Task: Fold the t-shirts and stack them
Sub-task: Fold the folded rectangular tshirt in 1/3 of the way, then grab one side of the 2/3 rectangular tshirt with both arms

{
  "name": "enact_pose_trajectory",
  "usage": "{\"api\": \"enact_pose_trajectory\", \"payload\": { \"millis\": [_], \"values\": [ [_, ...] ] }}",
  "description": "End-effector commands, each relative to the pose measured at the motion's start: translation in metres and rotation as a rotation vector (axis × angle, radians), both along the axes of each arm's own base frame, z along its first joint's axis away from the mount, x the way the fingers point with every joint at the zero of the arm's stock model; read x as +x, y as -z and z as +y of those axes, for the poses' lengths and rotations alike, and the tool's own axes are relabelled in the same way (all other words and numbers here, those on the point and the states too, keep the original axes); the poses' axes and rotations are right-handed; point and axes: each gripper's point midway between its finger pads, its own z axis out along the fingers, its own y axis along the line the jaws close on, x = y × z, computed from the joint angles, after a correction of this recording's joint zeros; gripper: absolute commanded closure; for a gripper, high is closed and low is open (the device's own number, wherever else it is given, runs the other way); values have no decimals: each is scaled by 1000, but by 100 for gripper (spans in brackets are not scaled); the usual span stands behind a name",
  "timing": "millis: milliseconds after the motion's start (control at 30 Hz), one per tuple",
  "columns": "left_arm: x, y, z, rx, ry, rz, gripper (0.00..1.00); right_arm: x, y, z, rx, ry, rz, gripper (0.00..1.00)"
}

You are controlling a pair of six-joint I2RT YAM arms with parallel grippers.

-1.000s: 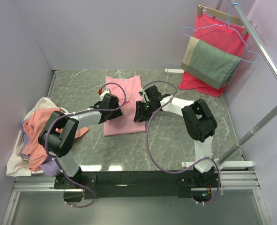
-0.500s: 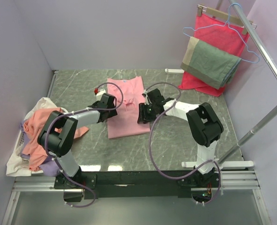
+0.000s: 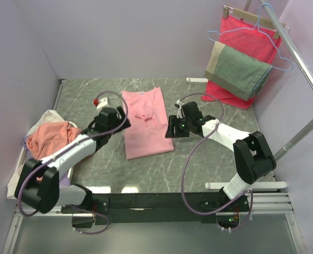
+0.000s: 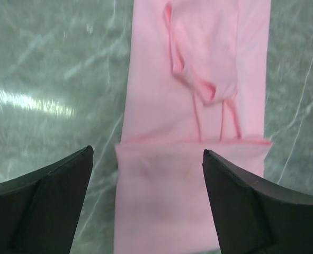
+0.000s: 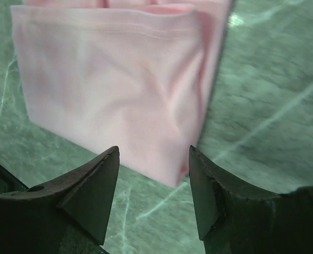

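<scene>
At the left edge of the table (image 3: pixel 209 159) lies a heap of unfolded t-shirts (image 3: pixel 46 142), salmon-orange on top with white and lilac showing under it, untouched for now. The left gripper (image 3: pixel 112 115) hangs just beside the left edge of the pink t-shirt (image 3: pixel 145 127), its fingers spread wide and holding nothing. The shirt lies flat mid-table as a long narrow panel, collar at the far end and sleeves tucked in. The left wrist view shows a crosswise edge where a second layer lies over the near part. The right gripper (image 3: pixel 176 127) stands by the shirt's right edge, likewise parted and empty, above a near corner where the layers are doubled. The step in hand appears to be the crosswise fold. To do it well, both grippers should come down on matching points of the two long edges and pinch every layer. They should lift only enough to clear the table and travel together, so the edges meet squarely. An uneven grip would likely skew the panel or let the tucked sleeves slip out.
</scene>
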Motion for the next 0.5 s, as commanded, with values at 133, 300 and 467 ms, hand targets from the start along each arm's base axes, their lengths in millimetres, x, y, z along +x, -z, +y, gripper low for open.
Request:
{"api": "enact_pose_trajectory", "payload": {
  "millis": [133,300,467],
  "values": [
    [-89,78,0,-154,79,178,9,-14,21,-35,79,51,90,38],
    [-105,82,-1,-228,86,169,9,-22,27,-36,126,28,135,38],
    [-121,92,-14,-322,146,177,10,-37,39,-29,176,-16,205,38]
  ]
}}
